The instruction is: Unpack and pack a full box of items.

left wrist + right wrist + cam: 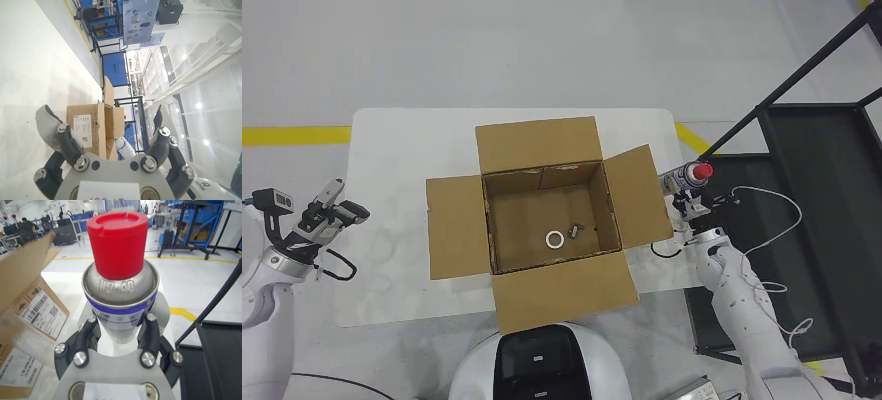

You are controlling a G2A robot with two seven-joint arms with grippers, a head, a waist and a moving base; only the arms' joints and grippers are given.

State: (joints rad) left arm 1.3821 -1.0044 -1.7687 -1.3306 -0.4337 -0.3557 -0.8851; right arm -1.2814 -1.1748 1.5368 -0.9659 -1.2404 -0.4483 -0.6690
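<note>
An open cardboard box (542,215) stands in the middle of the white table (392,170), all flaps spread outward. On its floor lie a white ring (555,239) and a small dark piece (576,229). My right gripper (685,192) is just right of the box's right flap, shut on a spray can (121,294) with a red cap (118,245); the same can (689,178) is seen from above. My left gripper (103,117) hovers off the table's left edge, open and empty, facing the box (94,128).
A black metal rack (812,210) stands right of the table, with a white cable (772,215) trailing over it. The box's right flap (638,197) lies close to the right gripper. Bare table lies left of the box and behind it.
</note>
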